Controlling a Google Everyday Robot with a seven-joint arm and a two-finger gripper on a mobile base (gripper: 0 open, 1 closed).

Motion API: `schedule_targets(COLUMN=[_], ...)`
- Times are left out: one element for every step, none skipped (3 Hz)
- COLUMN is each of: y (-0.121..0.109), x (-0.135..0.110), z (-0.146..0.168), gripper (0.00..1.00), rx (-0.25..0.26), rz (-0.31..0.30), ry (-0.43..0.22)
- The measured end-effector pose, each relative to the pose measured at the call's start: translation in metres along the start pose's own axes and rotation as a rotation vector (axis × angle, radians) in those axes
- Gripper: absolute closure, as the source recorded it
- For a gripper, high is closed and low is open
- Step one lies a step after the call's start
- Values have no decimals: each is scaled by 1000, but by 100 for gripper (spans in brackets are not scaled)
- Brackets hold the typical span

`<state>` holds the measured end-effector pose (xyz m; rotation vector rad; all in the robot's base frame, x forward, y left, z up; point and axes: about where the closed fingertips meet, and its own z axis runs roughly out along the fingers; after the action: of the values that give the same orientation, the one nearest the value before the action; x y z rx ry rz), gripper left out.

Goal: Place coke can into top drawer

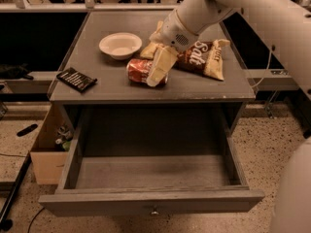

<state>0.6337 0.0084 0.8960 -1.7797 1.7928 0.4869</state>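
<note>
The coke can (138, 70) lies on its side on the grey cabinet top (104, 89), near the front edge and about the middle of its width. It is red with white script, and its silver end points to the left. The gripper (151, 68) is down over the right part of the can and hides it. Whether it already clamps the can, I cannot tell. The chip bag (204, 57) lies just beside on the right, the white bowl (120, 45) is near behind on the left, and a black wrapped snack bar rests at the left front corner. Below the front edge the top drawer (150, 203) stands pulled far out, its knob (154, 210) toward the camera. The grey floor of the drawer shows from wall to wall. A cardboard box (46, 157) stands on the ground by its left wall.
</note>
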Motion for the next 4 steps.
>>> schedule_targets(y=[1,-17,-17,-18], x=[4,13,19,22], z=[-1,7,14,18], gripper=[0,0,0,0], rx=[9,19,11,8], rz=[2,17,26,31], ry=[1,40,46,51])
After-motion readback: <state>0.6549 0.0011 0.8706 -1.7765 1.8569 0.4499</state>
